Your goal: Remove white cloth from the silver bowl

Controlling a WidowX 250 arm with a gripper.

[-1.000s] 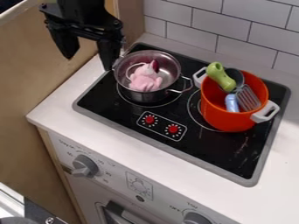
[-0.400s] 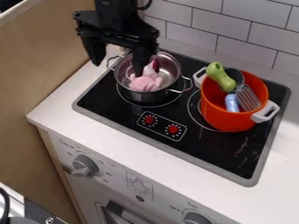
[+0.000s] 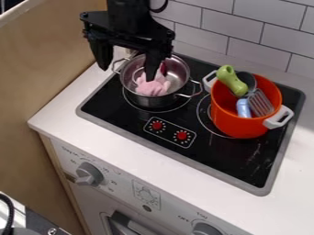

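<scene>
Hanging over the black stovetop near white wall tiles, the gripper gapes open.

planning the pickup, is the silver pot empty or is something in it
Not empty: a pink soft thing sits inside the silver pot.

Black gripper hangs at silver bowl, fingers spread; one over bowl, other outside rim; pink soft item lies inside; orange pot beside bowl holds green handle, grey spatula, blue item; both vessels sit on black stove.

Shiny metal pot, glossy blk stovetop.
</scene>
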